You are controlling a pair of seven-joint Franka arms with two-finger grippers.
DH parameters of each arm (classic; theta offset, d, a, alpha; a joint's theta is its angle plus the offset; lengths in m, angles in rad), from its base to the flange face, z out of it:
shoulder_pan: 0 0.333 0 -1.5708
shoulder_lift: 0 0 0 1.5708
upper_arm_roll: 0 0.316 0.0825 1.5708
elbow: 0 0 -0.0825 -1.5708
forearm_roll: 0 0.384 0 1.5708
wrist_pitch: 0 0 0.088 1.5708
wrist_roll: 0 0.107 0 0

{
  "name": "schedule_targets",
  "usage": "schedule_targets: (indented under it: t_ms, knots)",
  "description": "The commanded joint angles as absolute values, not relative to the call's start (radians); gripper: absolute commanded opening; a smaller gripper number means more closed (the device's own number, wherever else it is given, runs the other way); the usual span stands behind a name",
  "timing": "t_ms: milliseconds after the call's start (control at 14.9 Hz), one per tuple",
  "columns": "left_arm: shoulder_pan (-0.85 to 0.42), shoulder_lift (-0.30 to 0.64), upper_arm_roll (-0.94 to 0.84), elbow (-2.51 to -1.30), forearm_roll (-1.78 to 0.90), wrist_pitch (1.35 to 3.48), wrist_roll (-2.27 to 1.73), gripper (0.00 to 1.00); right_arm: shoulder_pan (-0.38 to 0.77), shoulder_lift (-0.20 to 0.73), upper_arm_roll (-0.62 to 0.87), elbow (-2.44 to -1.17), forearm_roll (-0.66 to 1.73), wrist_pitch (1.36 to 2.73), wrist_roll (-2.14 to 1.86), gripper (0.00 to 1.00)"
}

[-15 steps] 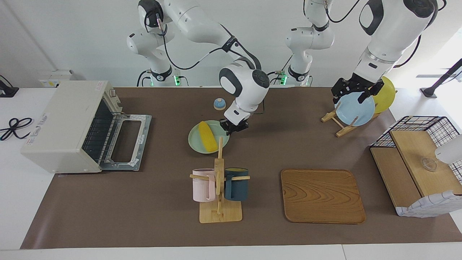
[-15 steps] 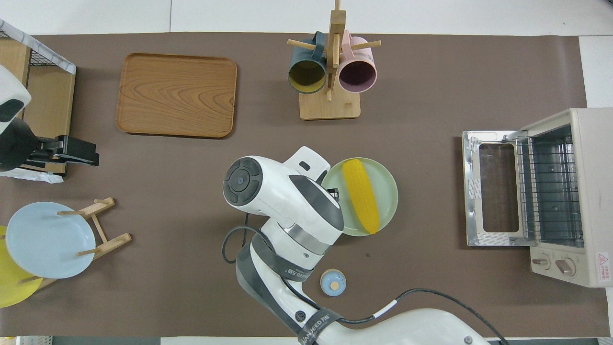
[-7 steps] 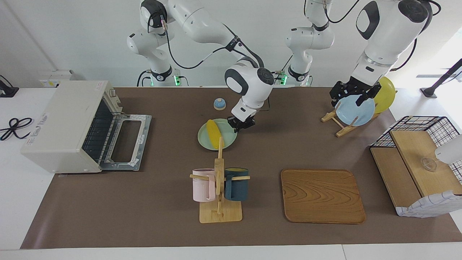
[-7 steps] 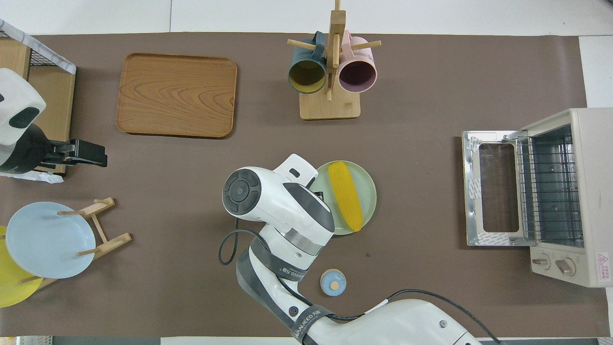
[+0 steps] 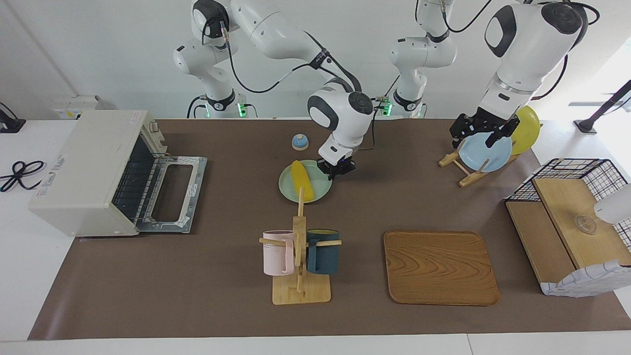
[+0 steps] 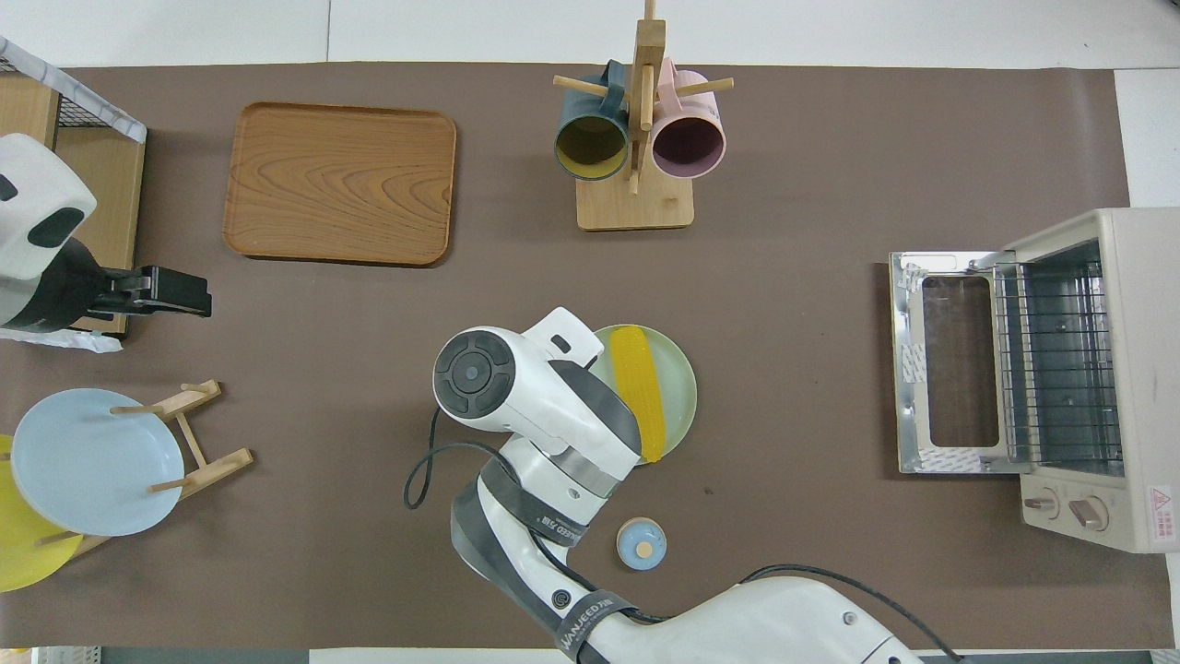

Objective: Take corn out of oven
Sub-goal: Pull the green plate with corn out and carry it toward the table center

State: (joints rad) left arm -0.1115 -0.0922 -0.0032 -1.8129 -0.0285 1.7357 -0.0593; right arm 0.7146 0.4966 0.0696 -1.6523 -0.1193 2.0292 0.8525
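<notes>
Corn (image 5: 300,180): one, on one green plate (image 5: 320,188).

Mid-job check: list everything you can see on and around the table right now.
corn: 1, yellow, on the green plate
green plate: 1, mid-table
oven: 1, off-white, door down, right arm's end
small dome: 1, blue, nearer the robots than the green plate
mug rack: 1, wooden, farther from the robots than the green plate
mugs: 2, pink and dark blue, on the rack
tray: 1, wooden, beside the rack
plate stand: 1, wooden, left arm's end
standing plates: 2, light blue, yellow
wire basket: 1, black, left arm's end
right pincer: at the green plate's edge
left pincer: open, over the table near the plate stand
</notes>
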Motion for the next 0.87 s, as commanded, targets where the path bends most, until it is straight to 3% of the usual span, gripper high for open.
schedule_targets:
  t_ms: [0,67,134,403,604,806]
  knots:
    - [-0.109,-0.115,-0.003,-1.847,-0.018,1.766,-0.048,1.00,0.698,0.494,0.078,-1.638,-0.066,2.057,0.858,0.44]
    - [-0.109,-0.114,-0.003,-1.848,-0.018,1.770,-0.048,1.00,0.687,0.489,0.078,-1.637,-0.049,2.077,0.850,0.69]
    - [-0.110,-0.114,-0.003,-1.851,-0.018,1.778,-0.049,1.00,0.677,0.480,0.080,-1.634,-0.048,2.072,0.842,0.72]
    - [-0.123,-0.104,-0.005,-1.865,-0.020,1.798,-0.048,1.00,0.603,0.340,0.080,-1.624,-0.045,1.959,0.749,0.70]
    - [-0.156,-0.100,-0.008,-1.874,-0.034,1.815,-0.051,1.00,0.505,0.203,0.080,-1.626,-0.043,1.788,0.597,0.70]
    - [-0.210,-0.087,-0.006,-1.888,-0.066,1.845,-0.070,1.00,0.396,0.123,0.078,-1.631,-0.011,1.662,0.481,0.70]
